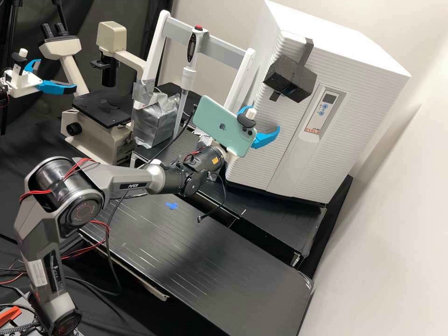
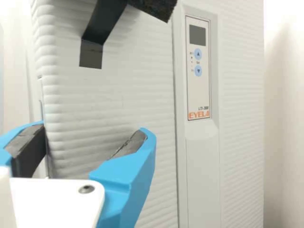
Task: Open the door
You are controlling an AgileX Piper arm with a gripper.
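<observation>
White ribbed upright door (image 1: 287, 112) sits closed on the front of a white box-shaped cabinet (image 1: 350, 51), just ahead of the pincer (image 1: 263, 118). The pincer is wide open: its 2 bright blue fingers stand well apart with nothing clasped between them, and the wrist view puts the door's side edge in their gap. Whether either finger touches the door, I cannot tell. A black rough-textured block (image 1: 290, 78) is strapped to the door above the pincer. To the pincer's right, a narrow grey-framed control panel (image 1: 323, 110) carries 1 dark display and 2 blue buttons. A mint-green smartphone (image 1: 219, 123) is tilted beside the pincer's base. Below the pincer lies the black bench (image 1: 200, 252), bearing a small blue tape cross (image 1: 171, 205).
</observation>
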